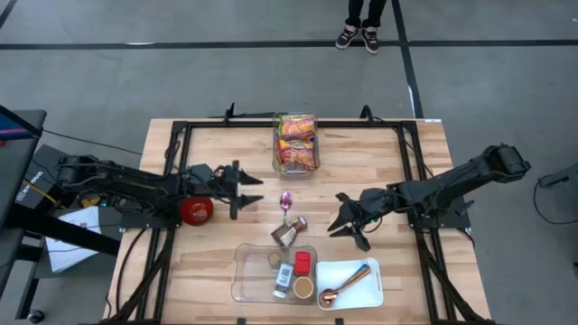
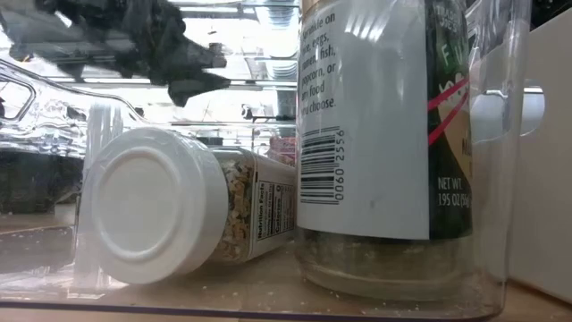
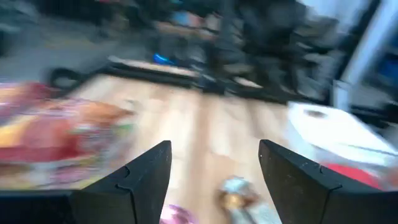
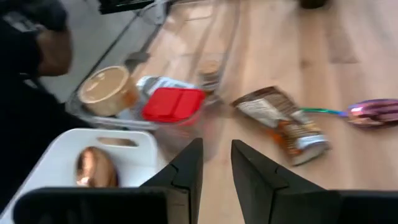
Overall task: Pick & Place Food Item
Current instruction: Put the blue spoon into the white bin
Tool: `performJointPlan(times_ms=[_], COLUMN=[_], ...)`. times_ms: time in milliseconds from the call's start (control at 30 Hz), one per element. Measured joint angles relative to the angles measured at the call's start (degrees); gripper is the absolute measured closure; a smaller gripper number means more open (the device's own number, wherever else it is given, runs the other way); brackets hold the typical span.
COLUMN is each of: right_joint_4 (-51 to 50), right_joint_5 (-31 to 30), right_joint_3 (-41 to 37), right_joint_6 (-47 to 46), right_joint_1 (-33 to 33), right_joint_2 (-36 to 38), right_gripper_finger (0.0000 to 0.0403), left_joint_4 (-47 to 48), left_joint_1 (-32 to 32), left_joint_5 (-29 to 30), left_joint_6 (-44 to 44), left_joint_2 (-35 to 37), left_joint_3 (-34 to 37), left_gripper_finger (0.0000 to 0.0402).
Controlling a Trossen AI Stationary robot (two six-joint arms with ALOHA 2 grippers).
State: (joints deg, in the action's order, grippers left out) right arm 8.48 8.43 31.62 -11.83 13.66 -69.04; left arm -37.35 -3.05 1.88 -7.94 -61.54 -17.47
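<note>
A brown snack packet (image 1: 289, 232) lies flat on the wooden table, just beyond a clear bin (image 1: 246, 271). It also shows in the right wrist view (image 4: 283, 124) and the left wrist view (image 3: 236, 196). My left gripper (image 1: 248, 191) is part open and empty, to the packet's left and above the table (image 3: 214, 180). My right gripper (image 1: 348, 219) is to the packet's right. Its fingers stand a narrow gap apart and hold nothing (image 4: 216, 165).
A clear tub of snack packets (image 1: 296, 142) stands at the far middle. A purple spoon (image 1: 286, 200) lies by the packet. The bin holds bottles and jars (image 2: 161, 206). A white tray (image 1: 361, 291) with a copper spoon (image 1: 348, 283) sits near right. A red object (image 1: 196, 209) lies under my left arm.
</note>
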Motion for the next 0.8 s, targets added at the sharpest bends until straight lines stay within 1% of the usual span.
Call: performJointPlan(times_ms=[33, 67, 100, 200, 233, 300, 333, 433, 533, 600, 700, 767, 800], right_joint_4=[-0.53, -1.15, -1.80, -3.41, -3.55, -4.15, -4.33, -4.30, -4.83, -5.05, -5.02, -5.07, -4.99], right_joint_5=[-0.76, -1.14, -1.28, -1.47, -1.47, -1.46, -1.46, -1.45, -1.44, -1.31, -1.24, -1.18, -1.18], right_joint_3=[0.00, 0.00, 0.00, 0.00, 0.00, 0.01, 0.00, 0.00, 0.00, 0.00, 0.00, 0.00, 0.00], right_joint_6=[0.59, 1.09, 1.47, 1.76, 1.86, 2.95, 3.65, 4.96, 4.93, 4.80, 4.73, 3.99, 3.52], right_joint_1=[-0.49, -1.02, -1.56, -2.92, -3.26, -3.62, -3.62, -3.62, -3.60, -3.15, -2.74, -2.73, -2.74], right_joint_2=[0.64, 1.20, 1.73, 2.80, 2.85, 2.75, 2.73, 2.16, 2.20, 2.21, 2.32, 2.32, 2.32], right_gripper_finger=[0.0325, 0.0325, 0.0325, 0.0325, 0.0325, 0.0325, 0.0325, 0.0325, 0.0325, 0.0325, 0.0325, 0.0325, 0.0325], left_joint_4=[3.37, 7.29, 11.31, 22.31, 25.67, 32.91, 36.13, 41.72, 40.90, 40.78, 39.50, 38.11, 36.92], left_joint_1=[0.58, 1.40, 2.33, 4.66, 4.95, 5.52, 5.91, 7.01, 7.09, 7.04, 7.06, 6.84, 6.52], left_joint_5=[-1.65, -1.89, -0.85, 5.98, 7.30, 7.15, 6.94, 6.73, 7.82, 9.39, 12.69, 13.21, 13.12], left_joint_6=[-0.42, -0.51, -0.50, -1.11, -1.34, 0.60, 3.50, 18.09, 30.10, 38.02, 52.16, 57.62, 58.20], left_joint_2=[0.00, 0.00, -0.08, -1.25, -1.95, -3.40, -4.25, -6.89, -8.94, -10.53, -13.05, -14.87, -15.95], left_joint_3=[-1.76, -3.64, -5.54, -10.84, -12.56, -15.66, -16.74, -18.74, -20.65, -21.87, -22.93, -23.15, -23.15], left_gripper_finger=[0.0165, 0.0165, 0.0165, 0.0165, 0.0165, 0.0165, 0.0165, 0.0170, 0.0179, 0.0186, 0.0200, 0.0208, 0.0212])
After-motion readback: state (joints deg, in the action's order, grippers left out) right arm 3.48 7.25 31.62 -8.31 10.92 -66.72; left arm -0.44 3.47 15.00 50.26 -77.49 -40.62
